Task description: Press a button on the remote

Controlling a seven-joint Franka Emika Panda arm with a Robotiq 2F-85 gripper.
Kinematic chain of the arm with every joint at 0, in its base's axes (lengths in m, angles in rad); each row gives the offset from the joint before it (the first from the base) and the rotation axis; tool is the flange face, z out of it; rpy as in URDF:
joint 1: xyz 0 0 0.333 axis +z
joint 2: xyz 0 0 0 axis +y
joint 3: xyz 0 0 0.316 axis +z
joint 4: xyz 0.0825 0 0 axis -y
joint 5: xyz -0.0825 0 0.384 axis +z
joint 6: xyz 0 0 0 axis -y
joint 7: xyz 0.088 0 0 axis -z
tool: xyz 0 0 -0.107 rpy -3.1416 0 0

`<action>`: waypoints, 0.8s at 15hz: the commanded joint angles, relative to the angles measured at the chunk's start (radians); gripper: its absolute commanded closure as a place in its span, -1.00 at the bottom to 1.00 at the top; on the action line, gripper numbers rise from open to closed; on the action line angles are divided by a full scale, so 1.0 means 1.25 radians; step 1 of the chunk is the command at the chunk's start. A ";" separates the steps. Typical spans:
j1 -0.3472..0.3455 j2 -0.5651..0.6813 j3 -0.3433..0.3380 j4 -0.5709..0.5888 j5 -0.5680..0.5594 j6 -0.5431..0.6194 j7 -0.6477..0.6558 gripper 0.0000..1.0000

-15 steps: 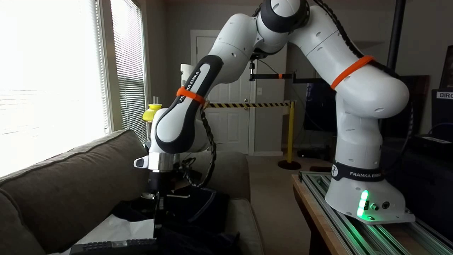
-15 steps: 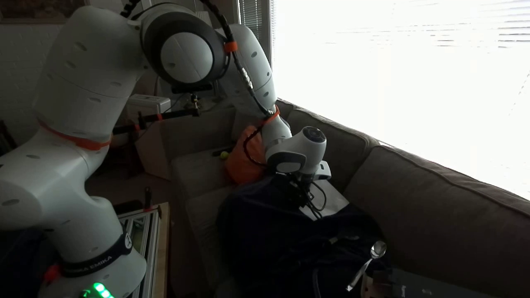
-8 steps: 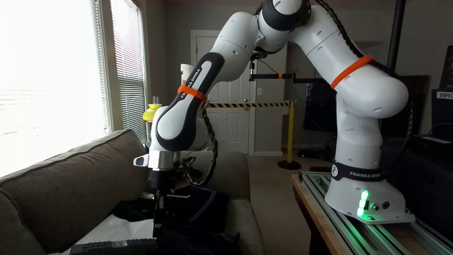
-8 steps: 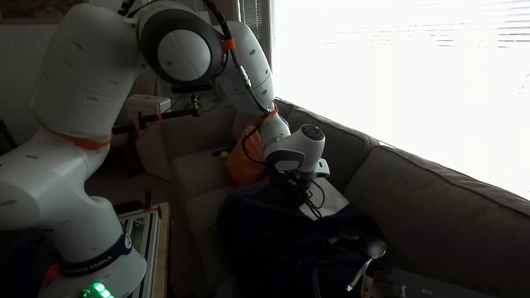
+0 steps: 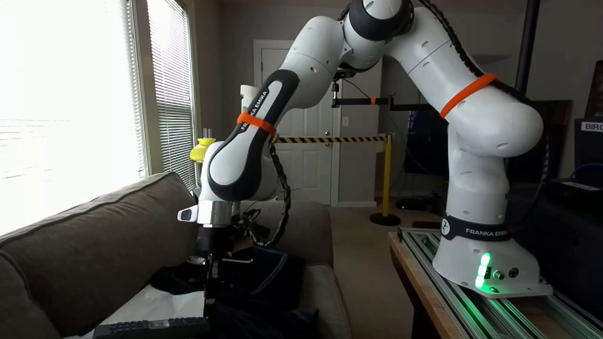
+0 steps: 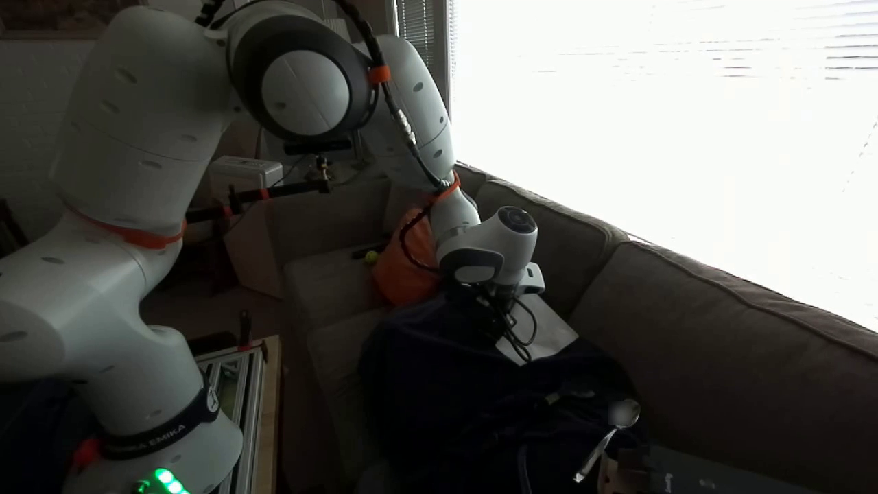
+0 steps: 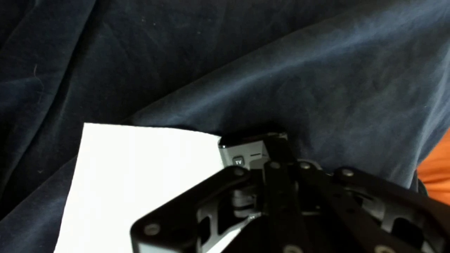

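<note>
The remote (image 5: pixel 136 328) is seen at the bottom of an exterior view, keypad up, partly cut off by the frame, its end on that view's right placed right by the gripper (image 7: pixel 279 147). In the wrist view only a silver end is shown, with a button marked TV (image 7: pixel 238 161) uncovered just beside the fingers (image 7: pixel 276 156); the rest is hidden by the gripper. The gripper is pointed down, both fingers brought together, nothing seen held. Whether a button is being touched or pressed cannot be told. The silver end is set at the edge of a white sheet (image 7: pixel 140 182); over or beside it cannot be made out. Dark blue cloth (image 7: pixel 175 52) is spread under the sheet, on the sofa (image 5: pixel 108 226). In an exterior view the gripper is lost in shadow beneath the arm (image 6: pixel 490 254); a spoon (image 6: pixel 597 454) is seen lower right, an orange item (image 6: pixel 405 267) farther back.
</note>
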 commanded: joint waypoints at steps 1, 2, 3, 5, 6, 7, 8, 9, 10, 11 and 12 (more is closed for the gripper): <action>-0.011 0.007 0.011 -0.010 -0.009 0.020 0.003 1.00; -0.011 0.010 0.011 -0.009 -0.010 0.021 0.002 1.00; -0.009 0.011 0.009 -0.008 -0.011 0.022 0.004 1.00; -0.009 0.015 0.009 -0.006 -0.012 0.023 0.004 1.00; -0.009 0.016 0.009 -0.005 -0.012 0.024 0.004 1.00; -0.008 0.018 0.009 -0.002 -0.013 0.024 0.004 1.00; -0.008 0.018 0.010 -0.001 -0.013 0.021 0.004 1.00; -0.005 0.017 0.008 -0.002 -0.016 0.020 0.006 1.00; -0.004 0.019 0.007 0.000 -0.017 0.021 0.006 1.00; -0.003 0.019 0.005 -0.001 -0.018 0.023 0.007 1.00; -0.003 0.020 0.005 0.000 -0.018 0.025 0.007 1.00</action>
